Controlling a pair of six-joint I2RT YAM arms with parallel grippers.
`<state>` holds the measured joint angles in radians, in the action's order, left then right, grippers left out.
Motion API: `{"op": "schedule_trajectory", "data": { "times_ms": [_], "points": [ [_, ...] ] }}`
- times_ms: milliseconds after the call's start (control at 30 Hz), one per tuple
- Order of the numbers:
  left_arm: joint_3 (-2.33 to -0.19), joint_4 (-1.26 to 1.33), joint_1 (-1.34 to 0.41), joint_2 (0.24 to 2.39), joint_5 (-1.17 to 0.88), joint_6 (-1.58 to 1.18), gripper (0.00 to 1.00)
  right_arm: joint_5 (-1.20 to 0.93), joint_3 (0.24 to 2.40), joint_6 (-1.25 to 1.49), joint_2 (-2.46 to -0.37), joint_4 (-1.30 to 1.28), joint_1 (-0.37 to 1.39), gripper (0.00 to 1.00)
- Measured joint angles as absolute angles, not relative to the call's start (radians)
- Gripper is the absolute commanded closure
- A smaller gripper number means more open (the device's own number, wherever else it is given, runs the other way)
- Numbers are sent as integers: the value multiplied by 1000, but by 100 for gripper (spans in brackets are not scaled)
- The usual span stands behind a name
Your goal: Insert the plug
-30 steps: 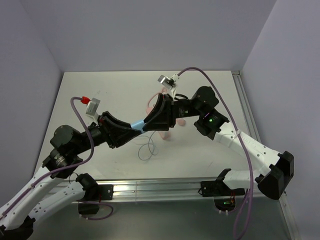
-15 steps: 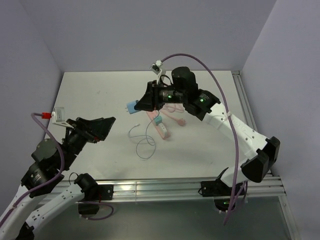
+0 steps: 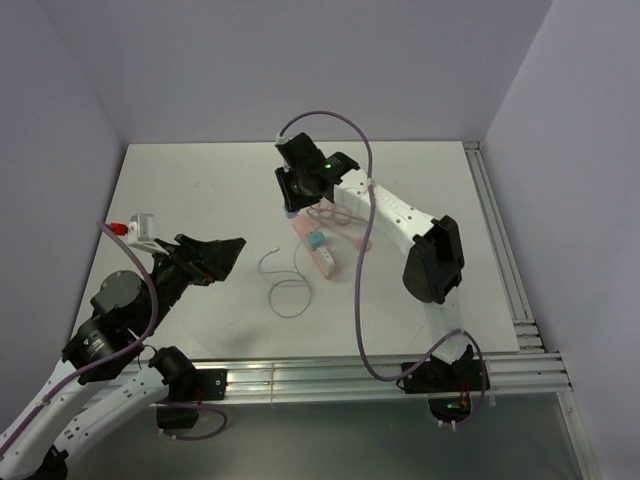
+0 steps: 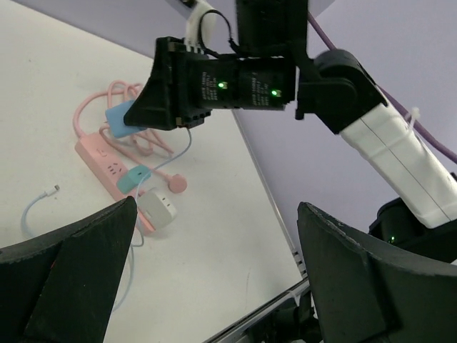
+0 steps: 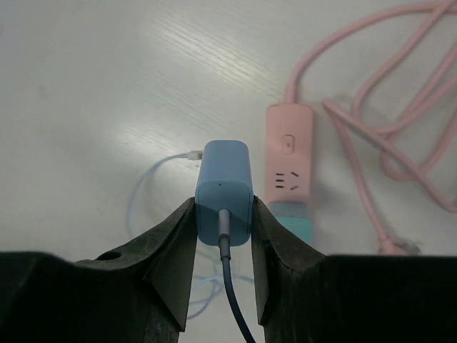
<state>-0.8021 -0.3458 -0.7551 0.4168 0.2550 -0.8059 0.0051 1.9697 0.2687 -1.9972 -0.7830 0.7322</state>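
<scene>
Black plastic fingers of the right gripper [image 5: 223, 214], clenched on the sides of the light-blue plug [image 5: 223, 187]. Holds it in the air above the table, cable end toward the wrist, with a thin wire [image 5: 232, 300] running back between the fingers. Prong face turned away, so not visible.

Just right of it in the wrist view, lying flat near the middle of the white table [image 3: 180, 180], toward the far edge: long pink power strip [image 5: 288, 161], a free socket showing beside its switch. Next along the strip, already plugged in: teal plug [image 5: 290, 218], then white adapter [image 4: 158, 209]. Pink cord [image 5: 385, 128] coiled beyond, toward the far edge. Pale cable loop [image 3: 285, 285] lying loose, closer to the near edge.

Left gripper [image 3: 222, 252] spread wide, grasping nothing, hanging toward the left near corner.

Judged progress: plug picked up and brought close beside the strip, but not yet lined up over a socket and not yet pushed in. Left to do: aligning over the free socket, pressing home, letting go.
</scene>
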Motion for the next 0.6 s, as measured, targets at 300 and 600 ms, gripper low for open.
{"op": "schedule_trajectory", "data": {
  "times_ms": [300, 600],
  "points": [
    [-754, -334, -755, 425, 237, -805, 1, 136, 2045, 214, -2151, -914, 725, 100],
    [-740, -318, -755, 403, 241, -794, 1, 141, 2043, 214, -2151, -946, 715, 100]
  ]
}}
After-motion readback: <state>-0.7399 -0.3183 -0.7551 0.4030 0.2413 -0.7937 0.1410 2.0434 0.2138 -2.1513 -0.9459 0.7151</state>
